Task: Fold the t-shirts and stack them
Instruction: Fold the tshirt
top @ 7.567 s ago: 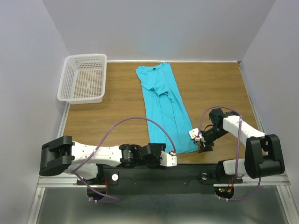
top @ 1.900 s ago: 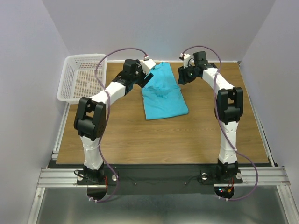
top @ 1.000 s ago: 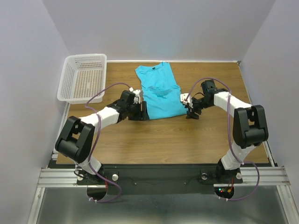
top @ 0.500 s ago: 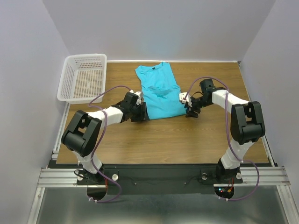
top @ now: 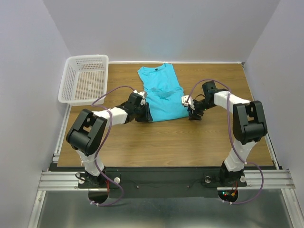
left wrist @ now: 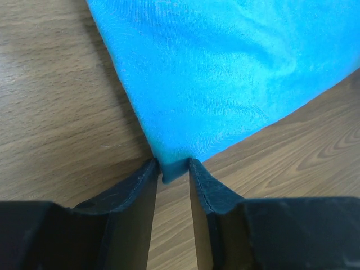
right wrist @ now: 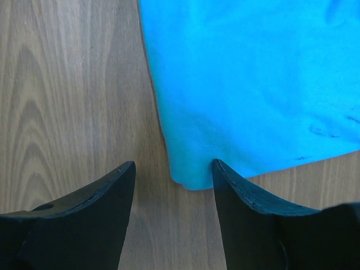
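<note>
One turquoise t-shirt (top: 163, 95) lies folded on the wooden table, neck toward the far wall. My left gripper (top: 147, 114) sits low at the near left corner. In the left wrist view its jaws (left wrist: 172, 166) stand narrow, and the corner of the t-shirt (left wrist: 225, 73) is pinched between both fingertips. My right gripper (top: 190, 111) rests at the near right corner. In the right wrist view it (right wrist: 174, 170) is open, and the corner of the t-shirt (right wrist: 253, 84) lies between the fingers against the right fingertip (right wrist: 220, 169).
A white mesh basket (top: 85, 78) stands at the far left of the table (top: 161, 142). Grey walls close in the back and both sides. Both arms reach inward from the near edge.
Both grippers have stayed at the shirt's near corners. The left jaws have narrowed onto the left corner. The shirt itself has not moved in the last second.
</note>
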